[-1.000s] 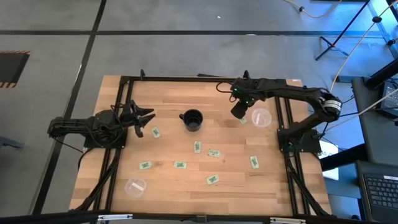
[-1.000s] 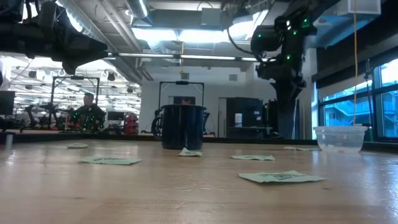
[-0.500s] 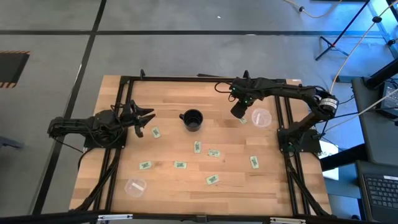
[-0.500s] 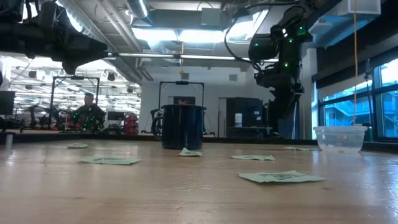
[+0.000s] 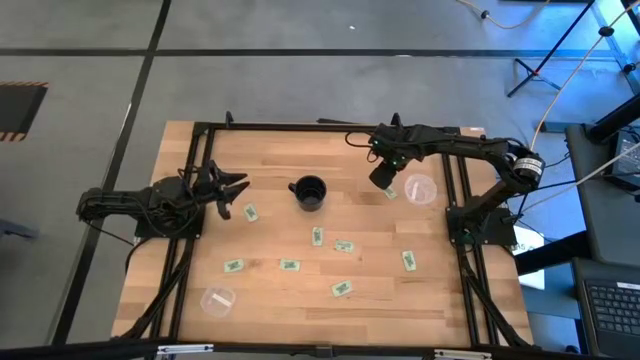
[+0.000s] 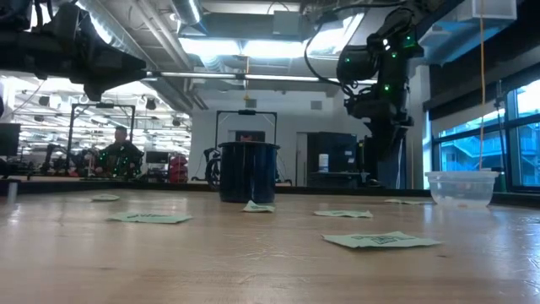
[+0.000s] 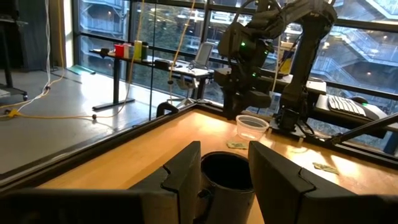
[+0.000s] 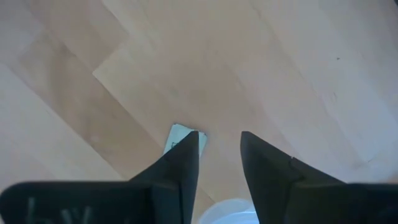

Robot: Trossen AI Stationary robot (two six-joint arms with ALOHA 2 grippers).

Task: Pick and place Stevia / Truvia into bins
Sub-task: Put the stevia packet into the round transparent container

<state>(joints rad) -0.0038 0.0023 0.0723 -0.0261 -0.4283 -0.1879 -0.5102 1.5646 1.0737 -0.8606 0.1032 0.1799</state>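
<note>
Several pale green and white packets lie flat on the wooden table, among them one at the middle and one beside the right-hand clear bin. A second bin stands near the left front corner. My right gripper hangs open above the table, fingers pointing down, just left of the right bin. In the right wrist view a packet shows partly behind one finger. My left gripper waits open at the table's left, aimed level at the black cup.
The black cup stands upright at the table's middle, between the two grippers. A black frame runs around the table's edges. Bare wood lies between the scattered packets. In the low view a person shows far off in the room.
My right gripper has sunk a little toward the table and shifted slightly toward the table's left, staying open. The packets, bins and cup have kept their places.
</note>
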